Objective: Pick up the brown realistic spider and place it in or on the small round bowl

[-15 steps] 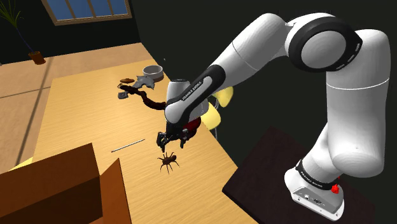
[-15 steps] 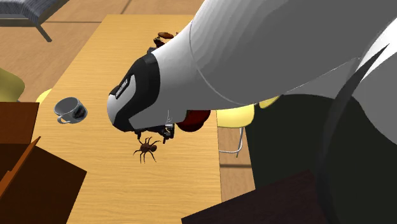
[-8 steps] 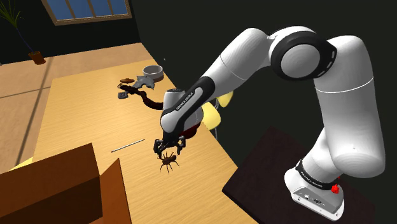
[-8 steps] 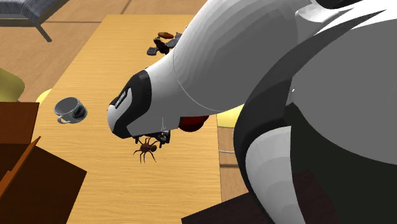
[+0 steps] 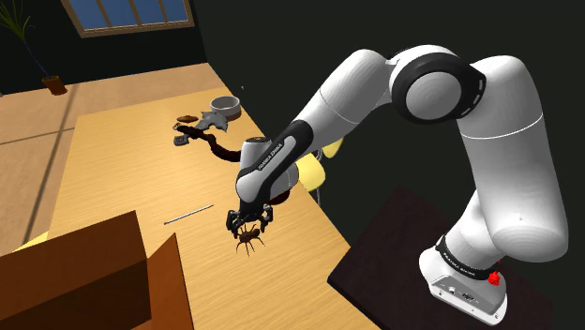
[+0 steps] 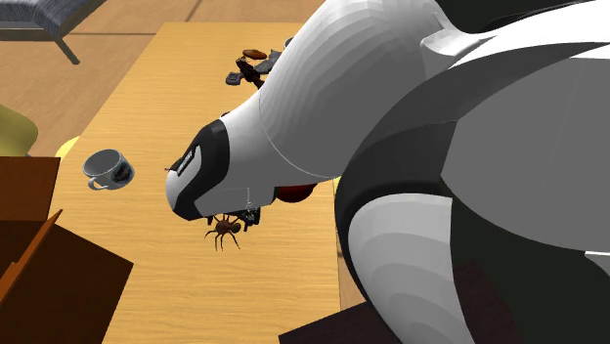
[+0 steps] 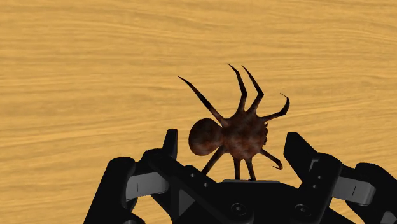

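I read the spider (image 7: pixel 232 137) as dark reddish-brown, its legs close to black. The table (image 7: pixel 95 76) was honey-yellow, streaked with darker wavy grain. My gripper (image 5: pixel 248 223) showed all black, the arm (image 5: pixel 361 89) white with dark joints, and the small bowl (image 5: pixel 223 104) pale grey.

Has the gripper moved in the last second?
Yes. In the shoulder view the gripper has dropped toward the brown spider, which lies where it was on the wooden table; its open fingers now flank it.

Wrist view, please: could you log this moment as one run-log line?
phase: pre-grasp | spider: on table, not held | hand: open, straddling spider | bowl: farther along table, apart from spider
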### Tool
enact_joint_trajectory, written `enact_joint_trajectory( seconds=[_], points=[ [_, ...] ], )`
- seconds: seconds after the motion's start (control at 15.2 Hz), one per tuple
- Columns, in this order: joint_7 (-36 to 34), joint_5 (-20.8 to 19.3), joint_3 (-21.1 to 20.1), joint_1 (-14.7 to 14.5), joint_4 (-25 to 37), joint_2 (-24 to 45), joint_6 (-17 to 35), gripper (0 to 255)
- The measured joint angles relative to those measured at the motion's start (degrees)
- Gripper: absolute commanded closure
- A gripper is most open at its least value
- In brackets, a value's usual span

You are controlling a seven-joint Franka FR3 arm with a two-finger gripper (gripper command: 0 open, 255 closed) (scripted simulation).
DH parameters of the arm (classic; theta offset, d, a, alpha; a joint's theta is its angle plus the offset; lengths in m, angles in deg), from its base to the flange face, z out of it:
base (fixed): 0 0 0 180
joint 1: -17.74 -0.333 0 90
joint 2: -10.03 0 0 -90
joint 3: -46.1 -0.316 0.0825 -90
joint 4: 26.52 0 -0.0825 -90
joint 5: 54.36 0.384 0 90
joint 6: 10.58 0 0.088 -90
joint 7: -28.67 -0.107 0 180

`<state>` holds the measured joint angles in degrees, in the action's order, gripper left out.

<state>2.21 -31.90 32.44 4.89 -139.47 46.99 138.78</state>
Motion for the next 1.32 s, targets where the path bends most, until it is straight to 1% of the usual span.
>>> enact_joint_trajectory(
  seconds=[0.07, 0.13, 0.79, 1.32],
  points=[
    [0.0, 0.0, 0.0, 0.0, 0.0, 0.0, 0.0, 0],
    [0.0, 0.0, 0.0, 0.0, 0.0, 0.0, 0.0, 255],
    [0.0, 0.0, 0.0, 0.0, 0.0, 0.0, 0.0, 255],
    [-1.5, -0.4, 0.2, 0.0, -0.8, -4.5, -3.5, 255]
  ],
)
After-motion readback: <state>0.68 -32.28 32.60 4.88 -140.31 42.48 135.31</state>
